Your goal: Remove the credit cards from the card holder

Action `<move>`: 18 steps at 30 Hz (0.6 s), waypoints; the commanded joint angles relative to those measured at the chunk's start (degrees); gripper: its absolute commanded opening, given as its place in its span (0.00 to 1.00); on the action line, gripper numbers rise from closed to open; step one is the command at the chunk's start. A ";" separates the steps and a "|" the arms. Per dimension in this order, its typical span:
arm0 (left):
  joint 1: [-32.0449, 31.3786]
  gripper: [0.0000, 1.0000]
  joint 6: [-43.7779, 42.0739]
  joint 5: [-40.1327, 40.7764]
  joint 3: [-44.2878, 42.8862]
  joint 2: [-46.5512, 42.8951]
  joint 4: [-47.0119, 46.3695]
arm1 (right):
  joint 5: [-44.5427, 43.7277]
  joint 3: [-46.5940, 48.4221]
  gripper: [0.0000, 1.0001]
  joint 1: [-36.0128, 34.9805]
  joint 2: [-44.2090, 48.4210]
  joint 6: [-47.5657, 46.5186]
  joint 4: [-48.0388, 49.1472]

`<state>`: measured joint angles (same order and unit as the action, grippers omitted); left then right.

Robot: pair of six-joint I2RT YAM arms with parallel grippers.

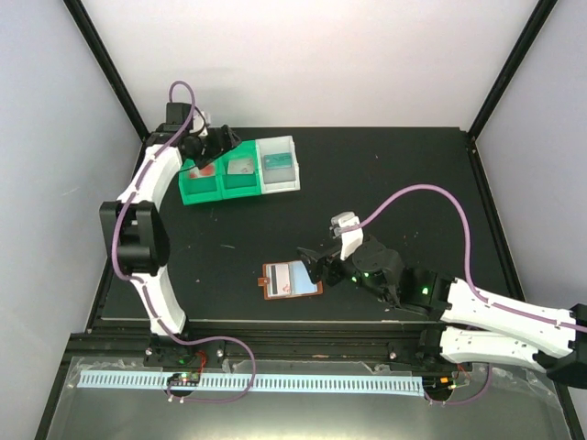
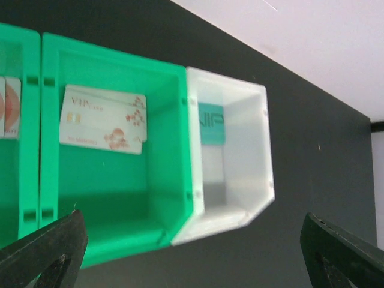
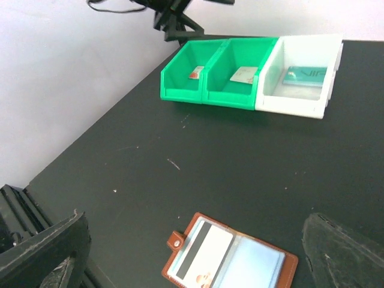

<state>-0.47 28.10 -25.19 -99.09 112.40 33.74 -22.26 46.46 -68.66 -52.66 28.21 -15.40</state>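
Observation:
The brown card holder (image 1: 292,280) lies open on the black table, tab to the left. In the right wrist view the card holder (image 3: 282,264) shows a whitish card with a black stripe (image 3: 207,252) in its left pocket and a pale blue pocket face on the right. My right gripper (image 1: 314,264) hovers at the holder's right edge, open and empty (image 3: 192,267). My left gripper (image 1: 209,147) is open and empty (image 2: 192,264) above the bins at the back left. A pale VIP card (image 2: 103,119) lies in the middle green bin, and a teal card (image 2: 211,123) in the white bin.
Three joined bins stand at the back left: two green bins (image 1: 204,183) and a white bin (image 1: 280,176). The left green bin holds a card with a red mark (image 3: 196,72). The frame's black posts stand at the table's rear corners.

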 commanded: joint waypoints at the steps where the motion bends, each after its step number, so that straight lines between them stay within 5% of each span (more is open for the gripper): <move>1: -1.28 0.99 -1.99 1.01 5.79 -7.47 3.46 | 2.06 0.29 0.95 0.50 -1.57 2.75 -0.85; 9: -3.89 0.93 -5.76 -3.47 21.15 -20.97 5.69 | 7.17 -0.75 0.71 2.96 -5.04 4.43 -0.05; 13: -4.65 0.75 -5.72 -9.89 31.15 -26.57 3.44 | 9.99 -1.53 0.59 4.29 -7.07 5.94 1.38; 18: -8.02 0.69 -6.39 -10.52 39.93 -32.76 2.82 | 14.25 -2.06 0.44 5.73 -12.19 7.74 3.58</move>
<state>-6.28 23.24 -32.18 -62.98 83.64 37.47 -12.56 45.25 -64.07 -61.45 34.02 -14.70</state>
